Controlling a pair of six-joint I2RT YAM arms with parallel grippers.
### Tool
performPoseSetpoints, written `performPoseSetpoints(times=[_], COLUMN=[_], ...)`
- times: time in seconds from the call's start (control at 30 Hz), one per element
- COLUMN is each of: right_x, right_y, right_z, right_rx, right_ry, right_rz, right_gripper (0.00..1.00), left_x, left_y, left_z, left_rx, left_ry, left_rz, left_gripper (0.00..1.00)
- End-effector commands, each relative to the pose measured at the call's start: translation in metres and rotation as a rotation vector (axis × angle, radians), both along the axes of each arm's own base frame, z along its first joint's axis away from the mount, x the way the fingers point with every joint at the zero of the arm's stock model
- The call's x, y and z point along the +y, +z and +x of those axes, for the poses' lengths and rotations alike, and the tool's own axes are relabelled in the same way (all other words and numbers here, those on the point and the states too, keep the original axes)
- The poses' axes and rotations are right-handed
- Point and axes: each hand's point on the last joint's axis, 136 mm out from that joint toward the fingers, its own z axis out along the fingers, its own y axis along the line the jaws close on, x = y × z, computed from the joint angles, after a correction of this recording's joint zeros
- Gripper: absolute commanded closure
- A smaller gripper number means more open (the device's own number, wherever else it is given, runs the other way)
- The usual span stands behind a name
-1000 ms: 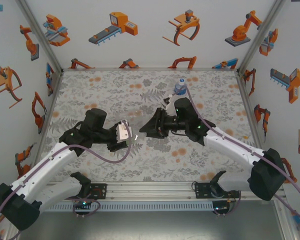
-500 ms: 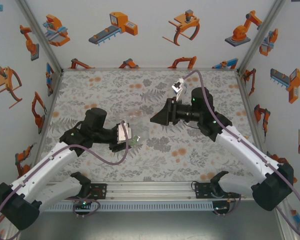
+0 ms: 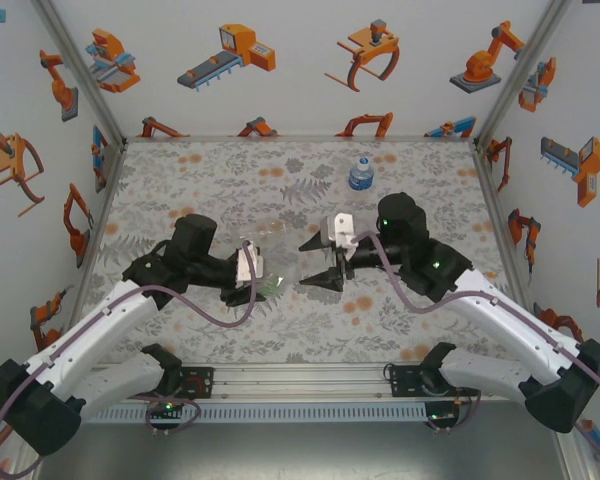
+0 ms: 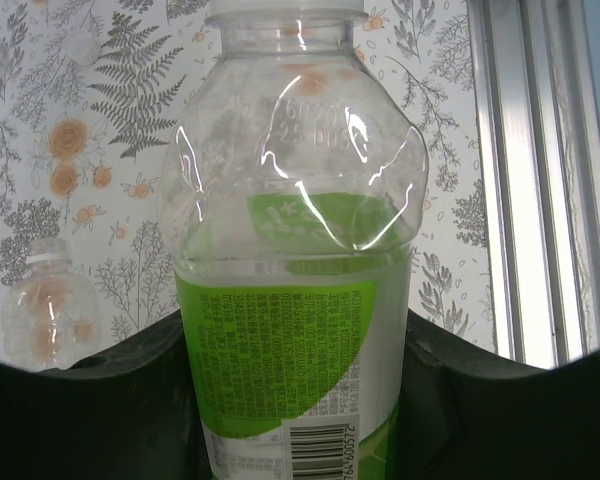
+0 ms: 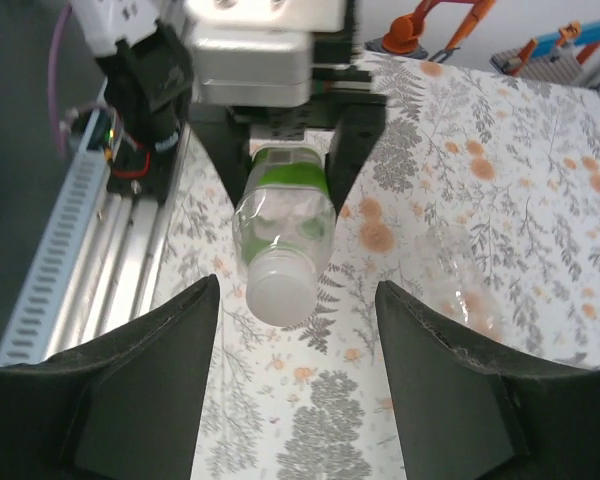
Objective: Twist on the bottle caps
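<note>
1. Left gripper (image 5: 291,158) is clamping the green-label bottle (image 4: 290,300) by its body.
2. Right gripper (image 3: 312,264) is facing that bottle's white cap (image 5: 280,292), jaws apart, empty.
3. Plain bottle (image 4: 45,305) is lying beside it.

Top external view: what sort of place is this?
Probably a robot test booth: white walls printed with robot cartoons, a metal frame, and a floral-covered table with two arms bolted to its rail.

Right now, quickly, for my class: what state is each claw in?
Left claw: closed, holding the green bottle.
Right claw: open, holding nothing.
</note>
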Motion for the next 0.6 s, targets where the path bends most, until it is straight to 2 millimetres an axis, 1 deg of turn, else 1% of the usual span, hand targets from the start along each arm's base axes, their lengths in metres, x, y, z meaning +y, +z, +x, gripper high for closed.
performPoseSetpoints(times=[0.0, 0.1, 0.27, 0.43, 0.57], right_x=[0.001, 0.005, 0.009, 0.016, 0.019], right_y=[-0.016, -0.02, -0.026, -0.03, -0.032], right_z=[-0.006, -0.011, -0.013, -0.016, -0.015], right_rx=[-0.151, -0.156, -0.161, -0.168, -0.175], right_ry=[0.056, 0.08, 0.082, 0.09, 0.079], right_rz=[-0.036, -0.037, -0.042, -0.046, -0.052], right_gripper=[0.42, 0.46, 0.52, 0.54, 0.61], left_x=[-0.004, -0.004, -0.004, -0.005, -0.005], left_y=[0.014, 0.014, 0.016, 0.018, 0.018], left_z=[-0.008, -0.009, -0.009, -0.011, -0.01], left_rx=[0.003, 0.008, 0.007, 0.012, 0.013], left_ry=[-0.052, -0.058, -0.056, -0.06, -0.059], left_rz=[-0.036, -0.04, -0.043, -0.052, -0.051], left_gripper=[0.97, 0.97, 0.97, 0.97, 0.97])
